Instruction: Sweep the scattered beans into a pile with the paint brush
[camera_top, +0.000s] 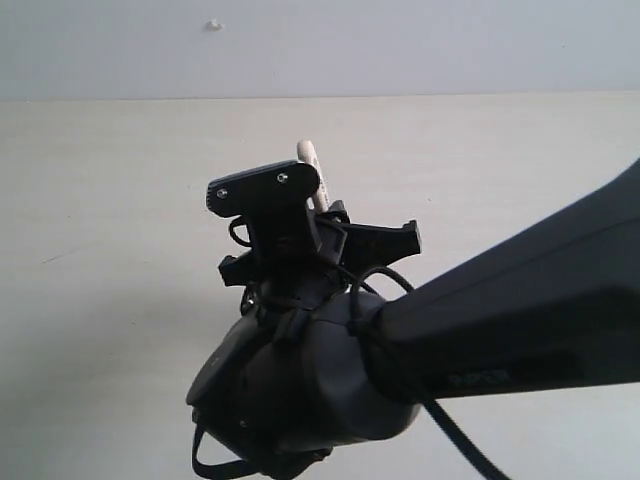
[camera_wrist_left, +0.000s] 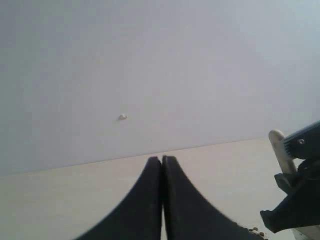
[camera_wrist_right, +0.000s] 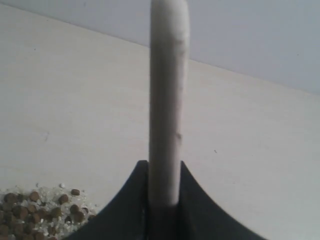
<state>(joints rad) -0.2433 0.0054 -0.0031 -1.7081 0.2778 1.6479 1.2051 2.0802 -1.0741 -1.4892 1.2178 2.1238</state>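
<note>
Ext cam close behind right arm (camera_top: 520, 300), facing wall (camera_top: 400, 40); wrist cams low; all see paint brush (camera_top: 310, 160).

Black tapered left pincer (camera_wrist_left: 161, 160) — black looped cable (camera_top: 450, 432)

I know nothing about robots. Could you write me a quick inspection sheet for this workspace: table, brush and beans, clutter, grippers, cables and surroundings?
Surface: table, pale and plain.
Job's things: paint brush, handle sticking out of the right gripper, bristles hidden; beans, reddish-brown, clustered on the table close to that gripper.
Clutter: nothing seen.
Grippers: right gripper shut on the paint brush handle; left gripper shut, holding nothing.
Cables: black cable running along the right arm.
Surroundings: plain pale wall with a small white speck.
</note>
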